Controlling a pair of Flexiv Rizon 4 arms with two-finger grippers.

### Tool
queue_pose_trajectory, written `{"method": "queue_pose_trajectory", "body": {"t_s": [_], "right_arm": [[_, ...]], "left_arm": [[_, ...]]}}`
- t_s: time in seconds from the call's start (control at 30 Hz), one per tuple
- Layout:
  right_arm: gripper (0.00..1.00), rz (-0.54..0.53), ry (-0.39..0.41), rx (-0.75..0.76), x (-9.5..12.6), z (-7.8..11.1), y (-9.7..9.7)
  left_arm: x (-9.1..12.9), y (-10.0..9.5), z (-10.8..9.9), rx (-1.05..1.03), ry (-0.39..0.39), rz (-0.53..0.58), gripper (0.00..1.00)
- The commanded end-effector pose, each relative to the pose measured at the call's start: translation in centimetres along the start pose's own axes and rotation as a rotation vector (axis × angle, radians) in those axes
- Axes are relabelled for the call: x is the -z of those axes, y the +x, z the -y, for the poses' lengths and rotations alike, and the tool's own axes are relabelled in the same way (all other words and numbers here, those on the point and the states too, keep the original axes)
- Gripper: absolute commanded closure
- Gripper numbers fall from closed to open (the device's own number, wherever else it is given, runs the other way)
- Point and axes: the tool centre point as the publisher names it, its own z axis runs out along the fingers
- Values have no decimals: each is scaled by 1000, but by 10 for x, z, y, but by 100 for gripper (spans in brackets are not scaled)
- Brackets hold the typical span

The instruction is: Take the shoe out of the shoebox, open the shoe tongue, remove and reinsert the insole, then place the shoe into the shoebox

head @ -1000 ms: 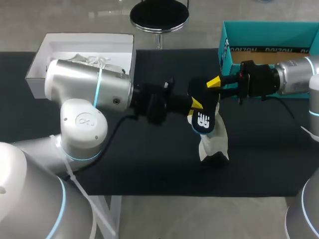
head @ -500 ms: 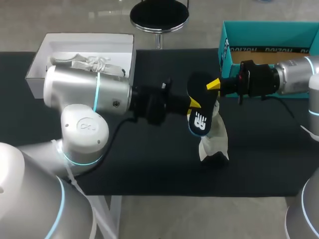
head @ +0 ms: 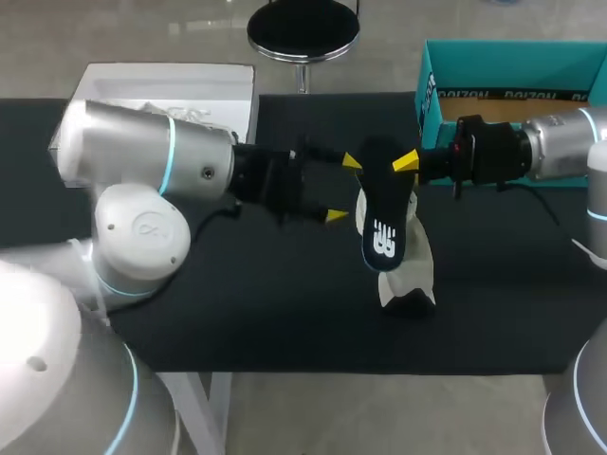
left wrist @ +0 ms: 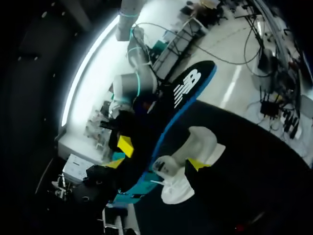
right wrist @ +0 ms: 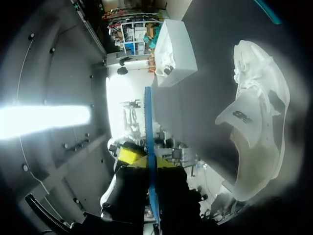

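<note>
While the insole (head: 382,218) hangs by its upper end above the table (head: 285,313), its logo end points down over the white shoe (head: 408,277); whether the two touch I cannot tell. The shoe lies on the dark table near the middle, out of the teal shoebox (head: 429,95), which stands open at the far right. A white box (head: 166,81) sits at the far left, well apart.

The insole is pinched at one end only, so it could swing or twist as it is lowered, and its free end may catch on the tongue or collar and buckle rather than slide in. Nothing steadies the shoe – a push from the insole could tip it or shove it along the table.

The right gripper (head: 406,161) is clamped on the insole's upper end; in the right wrist view the insole (right wrist: 148,147) shows edge-on between the two fingers, with the shoe (right wrist: 257,122) off to one side. The left gripper (head: 342,189) has its fingers spread wide and holds nothing. It sits just beside the insole without touching it.
</note>
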Motion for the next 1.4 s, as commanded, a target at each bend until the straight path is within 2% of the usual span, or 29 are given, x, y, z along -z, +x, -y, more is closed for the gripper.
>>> {"method": "queue_pose_trajectory", "body": {"t_s": [0.03,0.07,0.13,0.3,0.93,0.97,1.03,1.1,1.13,1.2,1.3,1.37,1.4], "right_arm": [[100,2,-2,0,-1,0,0],[100,2,-2,0,-1,0,0],[100,2,-2,0,-1,0,0],[100,2,-2,0,-1,0,0],[100,2,-2,0,-1,0,0],[100,2,-2,0,-1,0,0],[100,2,-2,0,-1,0,0],[100,2,-2,0,-1,0,0],[100,2,-2,0,-1,0,0],[100,2,-2,0,-1,0,0],[100,2,-2,0,-1,0,0],[100,2,-2,0,-1,0,0],[100,2,-2,0,-1,0,0]], "left_arm": [[55,-16,-9,112,-262,-531,0],[61,-18,-13,107,-279,-578,0],[71,-23,-19,144,-313,-739,0],[78,-38,-21,243,-326,-891,0],[78,-38,-21,243,-326,-891,0],[77,-42,-18,151,-309,-912,0],[80,-52,-13,4,-281,-885,0],[81,-61,-12,-126,-181,-928,0],[80,-65,-12,-198,-176,-893,0],[80,-71,-13,-316,-53,-904,0],[69,-84,-14,-394,1,-913,0],[60,-87,-10,-445,2,-920,0],[53,-91,-5,-449,30,-927,0]]}}
